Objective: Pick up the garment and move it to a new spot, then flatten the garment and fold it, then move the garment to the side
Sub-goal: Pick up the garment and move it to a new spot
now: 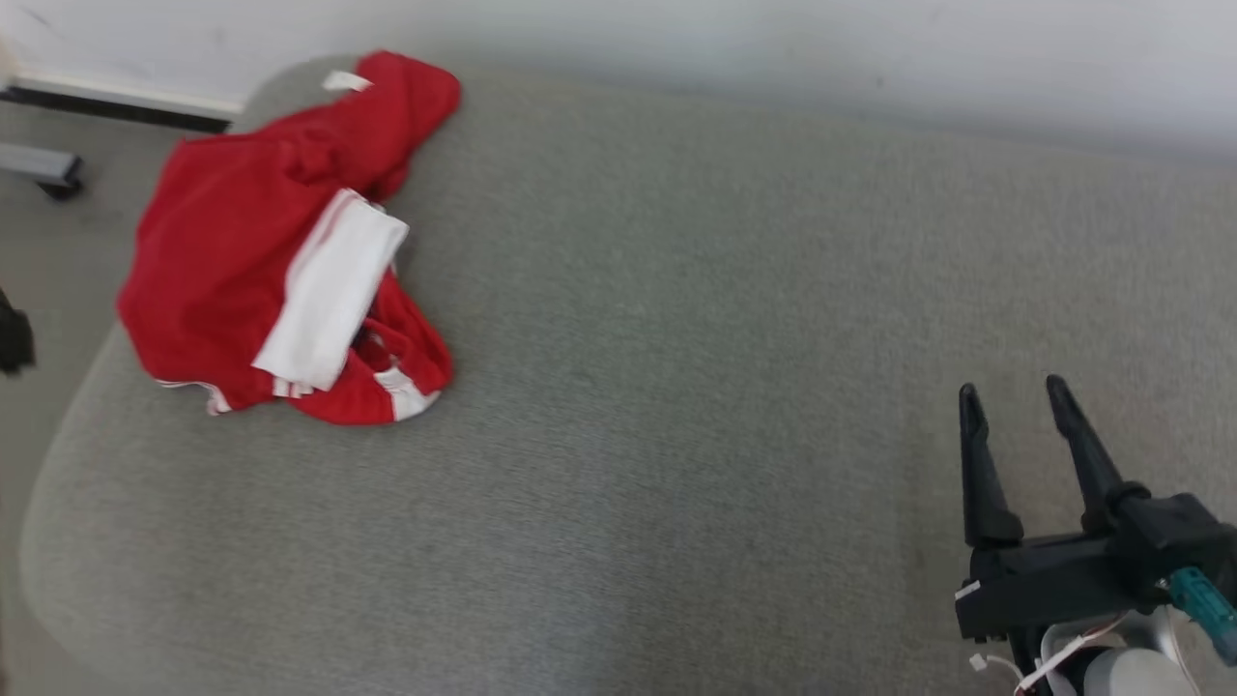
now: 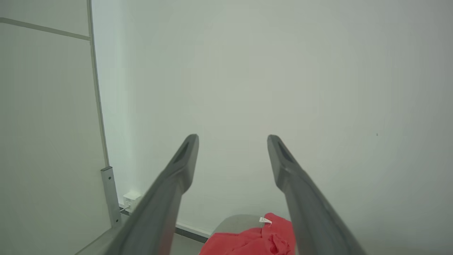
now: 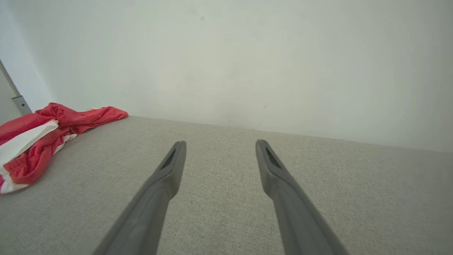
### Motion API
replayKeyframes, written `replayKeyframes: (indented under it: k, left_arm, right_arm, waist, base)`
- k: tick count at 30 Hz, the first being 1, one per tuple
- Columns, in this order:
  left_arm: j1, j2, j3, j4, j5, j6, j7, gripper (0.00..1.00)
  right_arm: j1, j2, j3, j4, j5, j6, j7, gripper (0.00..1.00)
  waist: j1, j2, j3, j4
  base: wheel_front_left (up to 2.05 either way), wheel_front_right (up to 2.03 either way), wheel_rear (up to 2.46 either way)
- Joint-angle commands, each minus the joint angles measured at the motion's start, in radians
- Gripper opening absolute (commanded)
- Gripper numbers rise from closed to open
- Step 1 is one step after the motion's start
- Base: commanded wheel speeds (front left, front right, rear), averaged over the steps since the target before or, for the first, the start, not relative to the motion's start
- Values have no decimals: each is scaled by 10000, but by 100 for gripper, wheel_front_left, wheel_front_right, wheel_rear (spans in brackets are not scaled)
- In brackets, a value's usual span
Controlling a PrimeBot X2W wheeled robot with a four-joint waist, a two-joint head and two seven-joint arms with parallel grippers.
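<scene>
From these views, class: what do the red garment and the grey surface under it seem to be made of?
Red garment: likely thin, smooth synthetic cloth with a faint sheen; it crumples into soft folds. Grey surface: looks like matte woven upholstery, perhaps over padding; a fine weave shows and its corners are rounded.
</scene>
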Motion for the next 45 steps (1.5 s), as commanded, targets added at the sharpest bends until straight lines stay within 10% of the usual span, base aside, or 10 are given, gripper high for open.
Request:
replayKeyframes:
  k: [1,15,31,33,45]
  left_arm:
    - [-712,354,-57,371,-148,-66,100,100]
    - [-3789,2345,-1082,4271,-1244,-146,618,100]
    - [-3765,2893,-3614,6629,-2795,-146,2303,100]
    - [-3829,2957,-3697,6802,-2824,-146,1897,5]
    - [-4900,3381,-4340,6832,-2356,-146,-231,0]
  right_arm:
    - [-208,-15,-72,-197,-112,-21,17,100]
    - [-700,-9,-367,-580,-1,-21,-343,100]
    - [-861,-14,-185,-431,-14,-21,-405,100]
    - [-809,-7,-161,-381,14,-21,-456,100]
    - [-592,-10,-36,564,426,-21,-856,100]
  waist:
    - [-1,-1,2079,-1600]
    - [-1,-1,3600,-3028]
    - [-1,-1,3416,-3172]
    - [-1,-1,3357,-3198]
    - [-1,-1,1917,-2975]
  base:
    - [0,0,0]
    - [0,0,0]
    - [0,0,0]
    - [0,0,0]
    - [0,0,0]
